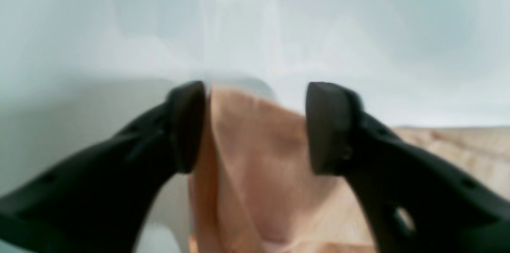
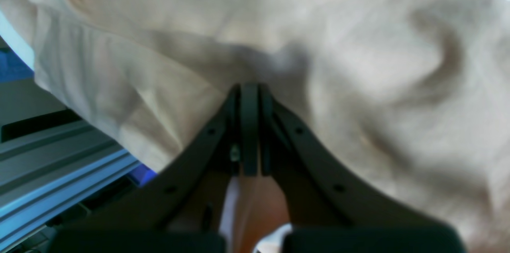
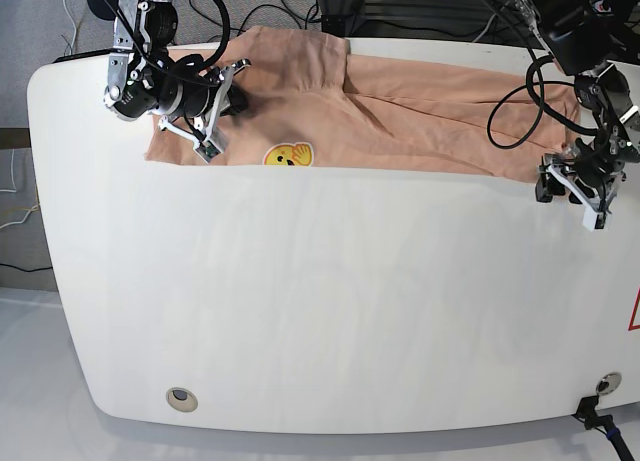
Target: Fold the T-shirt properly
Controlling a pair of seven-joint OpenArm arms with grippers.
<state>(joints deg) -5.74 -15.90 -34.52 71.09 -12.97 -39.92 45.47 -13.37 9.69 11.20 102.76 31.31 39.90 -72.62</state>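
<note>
Two arms work the peach T-shirt [image 3: 420, 106], which lies strung across the table's [image 3: 320, 311] far edge from 10 to 2 o'clock, smiley print up: the right gripper [image 2: 250, 97] is clamped flat on cloth at the 10 o'clock end, while the left gripper [image 1: 255, 125] stands parted around a fabric corner at 3 o'clock. Light and limp, the cotton looks likely to sag and crease, so hems and corners seem the surest holds. Bare tabletop toward 6 o'clock offers room.

White rounded table [image 3: 320, 311], peach T-shirt [image 3: 420, 121] spread along its far edge, smiley print facing up
</note>
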